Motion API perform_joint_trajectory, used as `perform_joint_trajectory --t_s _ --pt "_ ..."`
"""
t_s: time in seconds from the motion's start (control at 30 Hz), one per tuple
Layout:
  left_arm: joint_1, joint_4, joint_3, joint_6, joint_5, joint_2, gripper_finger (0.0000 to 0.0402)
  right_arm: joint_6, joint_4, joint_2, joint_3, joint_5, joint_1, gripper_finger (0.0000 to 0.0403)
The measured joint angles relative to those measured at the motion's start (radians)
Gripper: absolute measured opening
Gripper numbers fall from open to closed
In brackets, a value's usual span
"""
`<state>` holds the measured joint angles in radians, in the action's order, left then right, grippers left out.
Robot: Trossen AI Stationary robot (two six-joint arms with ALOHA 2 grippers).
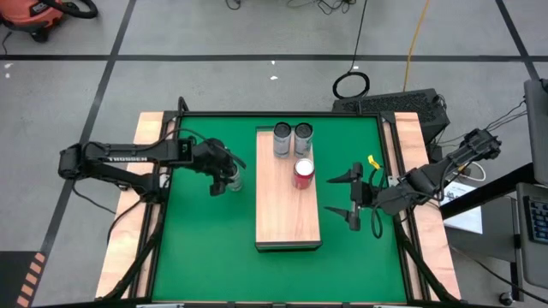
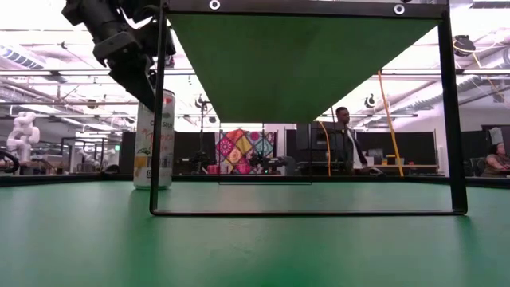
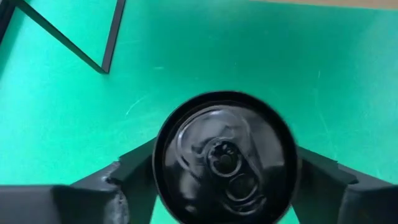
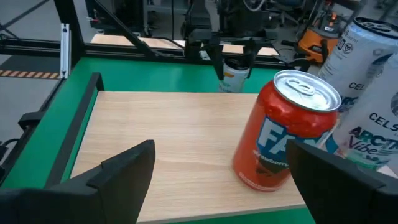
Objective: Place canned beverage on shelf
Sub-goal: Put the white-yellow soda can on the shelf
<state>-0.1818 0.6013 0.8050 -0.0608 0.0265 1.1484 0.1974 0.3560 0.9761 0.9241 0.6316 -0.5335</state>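
A tall white can (image 2: 154,139) with coloured print stands upright on its base on the green table, left of the shelf (image 1: 287,214), a long light-wood board. My left gripper (image 1: 228,178) reaches down over the can's top (image 3: 224,158), one finger on each side. On the shelf's far end stand two silver-white cans (image 1: 292,139) and a red can (image 4: 283,130). My right gripper (image 1: 353,195) hovers open at the shelf's right side, level with the red can and holding nothing. My left gripper has the can's upper wall between its two fingers (image 3: 134,177), one on each side, just under the rim. The fingers slant down from above and from the table's left. The can stands upright with its base on the table (image 2: 151,185).
A black metal frame (image 2: 303,213) stands on the table. The near half of the shelf (image 1: 287,227) is bare wood. Wooden side rails (image 1: 145,145) border the green table at left and right. A person (image 2: 344,143) stands in the room far behind the table.
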Motion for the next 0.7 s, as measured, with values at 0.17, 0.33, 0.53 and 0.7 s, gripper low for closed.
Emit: perform_joint_trajectory --t_s 0.17,0.33,0.53,0.7 --pt "0.001 -0.011 -0.007 0.007 0.0 -0.001 0.0235 0.0 -0.025 0.022 0.0 0.0 0.0 0.035" --pt "0.018 0.008 0.015 0.082 -0.014 0.001 0.0235 -0.002 -0.108 0.09 0.0 0.042 0.0 0.035" --pt "0.068 0.109 0.115 0.178 -0.09 -0.033 0.0235 -0.041 -0.262 0.179 -0.001 0.171 -0.027 0.035" --pt "0.129 0.202 0.244 0.247 -0.139 -0.037 0.0235 -0.099 -0.427 0.248 -0.001 0.243 -0.039 0.035"
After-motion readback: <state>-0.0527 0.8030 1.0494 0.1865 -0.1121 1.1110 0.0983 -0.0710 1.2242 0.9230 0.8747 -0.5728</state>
